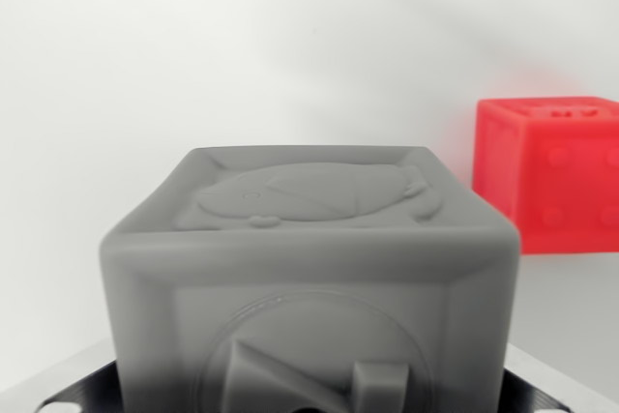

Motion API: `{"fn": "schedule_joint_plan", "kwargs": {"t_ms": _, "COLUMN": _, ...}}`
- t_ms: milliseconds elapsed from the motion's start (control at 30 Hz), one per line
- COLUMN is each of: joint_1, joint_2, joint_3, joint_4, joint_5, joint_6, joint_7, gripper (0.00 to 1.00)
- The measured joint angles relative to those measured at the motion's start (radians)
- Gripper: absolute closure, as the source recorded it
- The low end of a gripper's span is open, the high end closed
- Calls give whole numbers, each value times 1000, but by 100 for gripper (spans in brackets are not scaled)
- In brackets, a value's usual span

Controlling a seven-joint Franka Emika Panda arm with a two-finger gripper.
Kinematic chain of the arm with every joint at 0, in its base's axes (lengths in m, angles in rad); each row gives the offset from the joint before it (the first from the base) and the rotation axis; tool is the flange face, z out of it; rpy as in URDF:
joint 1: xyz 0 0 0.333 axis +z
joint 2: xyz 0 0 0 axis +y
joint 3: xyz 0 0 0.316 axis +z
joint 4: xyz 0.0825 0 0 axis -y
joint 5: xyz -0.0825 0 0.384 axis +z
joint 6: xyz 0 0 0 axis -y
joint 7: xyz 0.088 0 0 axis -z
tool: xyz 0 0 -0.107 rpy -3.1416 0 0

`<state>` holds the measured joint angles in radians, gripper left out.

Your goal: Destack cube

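A grey cube (309,287) fills the lower middle of the wrist view, very close to the camera. Its top face carries a raised animal-like relief, and its near face shows a raised ring with blocky shapes inside. Dark metal parts of the fingers (73,392) peek out at the bottom corners on either side of the cube, but whether they press on it or how wide they stand cannot be told. A red cube (551,176) with round studs sits farther back toward the wrist view's right, well apart, on the white surface (145,94).
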<state>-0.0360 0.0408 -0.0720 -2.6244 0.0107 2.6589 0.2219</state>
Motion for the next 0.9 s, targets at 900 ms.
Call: {"fn": "schedule_joint_plan", "kwargs": {"t_ms": 900, "joint_1": 61, "joint_2": -42, "joint_3": 43, "joint_4": -90, "joint_5": -5, "joint_6": 49, "joint_7": 121, "gripper": 100}}
